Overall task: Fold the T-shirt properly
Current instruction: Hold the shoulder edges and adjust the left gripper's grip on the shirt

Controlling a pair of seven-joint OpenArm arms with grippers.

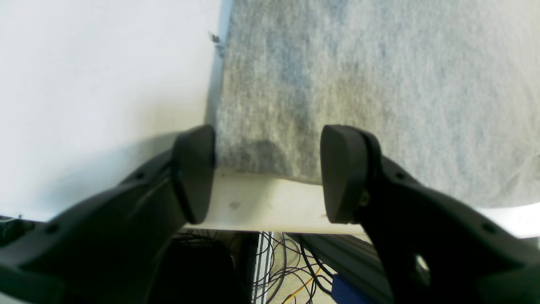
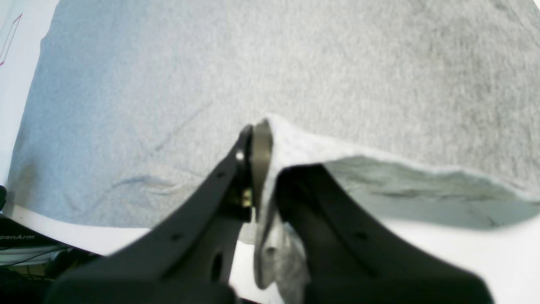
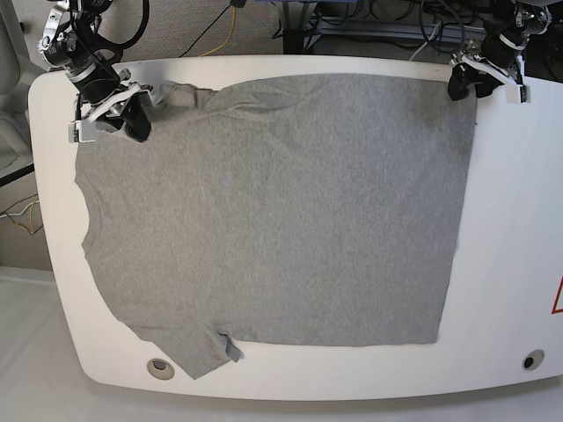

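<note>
1. Right tool, upper left of the base frame, is clamped on a raised fold of the shirt at its sleeve.
2. Left tool, upper right of the base frame, stands wide, one finger beside the shirt's corner, the other over the cloth; nothing is between them.
3. The grey shirt lies spread flat, plain side up, over most of the white surface, with one sleeve at the lower left.
4. Cables hang below the surface's edge in the left wrist frame.
</note>
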